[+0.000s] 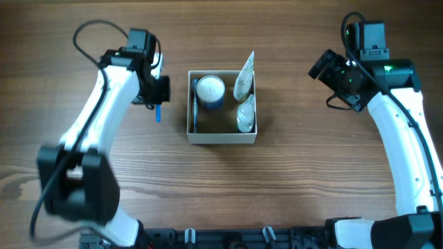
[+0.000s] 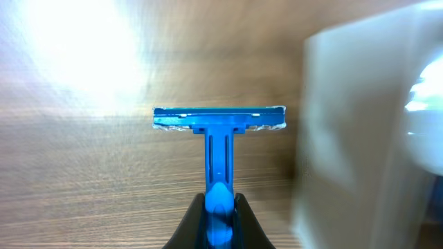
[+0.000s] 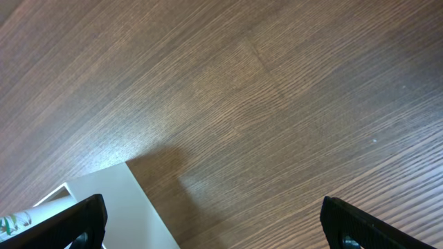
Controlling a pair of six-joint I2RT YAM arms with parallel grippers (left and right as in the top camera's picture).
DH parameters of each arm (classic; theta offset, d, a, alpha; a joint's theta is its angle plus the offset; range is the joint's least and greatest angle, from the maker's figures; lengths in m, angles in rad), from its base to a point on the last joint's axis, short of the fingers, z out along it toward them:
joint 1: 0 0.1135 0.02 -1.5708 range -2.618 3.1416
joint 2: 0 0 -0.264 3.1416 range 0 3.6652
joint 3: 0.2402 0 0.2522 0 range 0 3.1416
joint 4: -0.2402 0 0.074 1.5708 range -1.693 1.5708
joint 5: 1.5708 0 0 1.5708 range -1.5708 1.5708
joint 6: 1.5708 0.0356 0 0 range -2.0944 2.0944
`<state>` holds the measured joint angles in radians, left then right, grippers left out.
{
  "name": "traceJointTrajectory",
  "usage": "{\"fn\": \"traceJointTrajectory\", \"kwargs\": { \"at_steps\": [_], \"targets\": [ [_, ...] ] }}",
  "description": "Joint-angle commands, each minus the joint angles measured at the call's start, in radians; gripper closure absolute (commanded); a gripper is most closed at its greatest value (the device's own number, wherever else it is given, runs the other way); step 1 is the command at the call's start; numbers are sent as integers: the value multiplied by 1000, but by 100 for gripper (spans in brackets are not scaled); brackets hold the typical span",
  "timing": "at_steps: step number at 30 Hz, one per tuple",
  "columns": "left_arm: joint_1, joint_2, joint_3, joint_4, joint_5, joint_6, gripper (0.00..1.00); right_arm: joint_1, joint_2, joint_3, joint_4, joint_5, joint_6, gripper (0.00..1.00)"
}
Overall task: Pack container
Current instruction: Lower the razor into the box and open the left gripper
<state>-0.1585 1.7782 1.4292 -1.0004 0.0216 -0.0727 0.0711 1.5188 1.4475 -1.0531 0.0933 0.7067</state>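
The left gripper (image 1: 158,95) hangs near the container's 9 o'clock wall, fingers clamped on the handle of a blue razor (image 2: 219,135). In the overhead view the razor's long axis runs 12 to 6 o'clock, head toward 12. The container (image 1: 221,139) sits mid-table, open side up, nearly square. Inside lie a thin blue stick (image 1: 194,104) along the 9 o'clock wall, a white-lidded jar (image 1: 210,91) at 11 o'clock, a printed pouch (image 1: 244,79) leaning at 1 o'clock and a clear bottle (image 1: 246,114) by the 3 o'clock wall. The right gripper (image 1: 324,67), at the container's 2 o'clock and well apart, has its fingers spread wide over the table (image 1: 311,173), holding nothing
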Motion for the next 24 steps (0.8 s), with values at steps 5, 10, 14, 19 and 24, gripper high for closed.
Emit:
{"fn": "traceJointTrajectory", "kwargs": {
  "at_steps": [5, 10, 14, 19, 24],
  "targets": [
    [-215, -173, 29, 85, -87, -219, 95, -2, 3, 5, 2, -5, 1, 0],
    [-304, -100, 28, 90, -139, -307, 96, -2, 3, 5, 2, -5, 1, 0],
    [-334, -35, 28, 55, -160, -336, 96, -2, 3, 5, 2, -5, 1, 0],
    [-335, -16, 28, 39, -182, -336, 84, -2, 3, 5, 2, -5, 1, 0],
    [-334, -16, 28, 40, -241, -336, 73, -2, 3, 5, 2, -5, 1, 0]
  ]
}}
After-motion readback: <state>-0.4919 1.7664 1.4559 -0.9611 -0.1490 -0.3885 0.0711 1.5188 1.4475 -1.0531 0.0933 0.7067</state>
